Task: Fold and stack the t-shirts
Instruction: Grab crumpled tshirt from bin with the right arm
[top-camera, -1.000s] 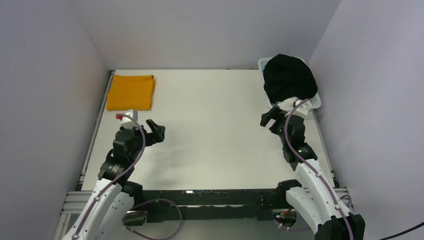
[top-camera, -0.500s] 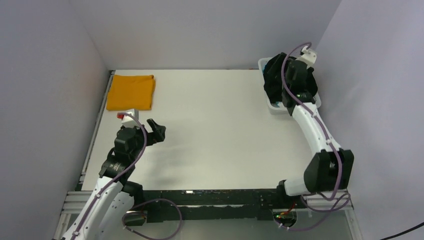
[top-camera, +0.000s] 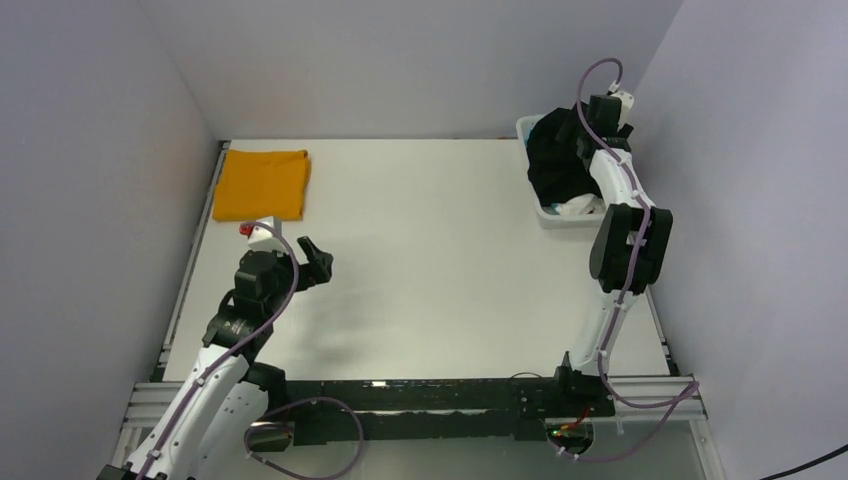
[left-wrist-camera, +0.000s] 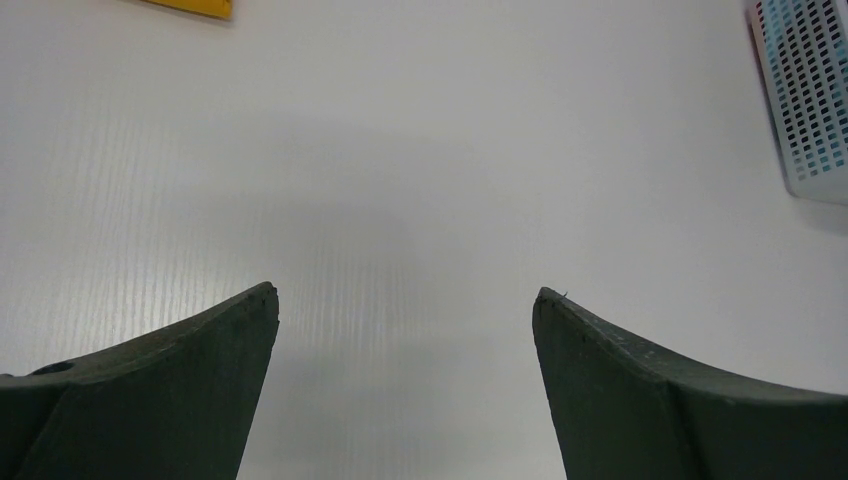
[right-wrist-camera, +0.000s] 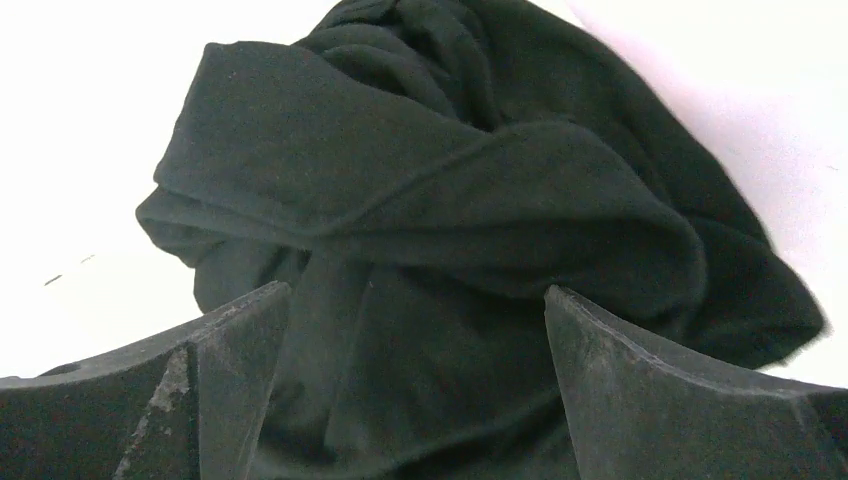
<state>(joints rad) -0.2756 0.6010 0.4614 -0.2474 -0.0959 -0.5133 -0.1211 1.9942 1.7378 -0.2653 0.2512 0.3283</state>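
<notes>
My right pincer (right-wrist-camera: 415, 300) hangs spread above the bunched black t-shirt (right-wrist-camera: 430, 190), my left pincer (left-wrist-camera: 402, 300) spread over the tabletop (left-wrist-camera: 420, 120).

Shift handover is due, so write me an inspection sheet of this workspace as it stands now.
Surface: white table, no marks or spills seen.
Job's things: orange t-shirt folded flat at the far left corner; black t-shirt bunched and unfolded in the white basket at the far right.
Clutter: nothing seen.
Claws: left claw open over bare table, holding nothing; right claw open, jaws on either side of the black cloth, not closed on it.
Cables: purple cables run along both arms, one looping free above the right wrist.
Surroundings: plain pale walls on three sides.
</notes>
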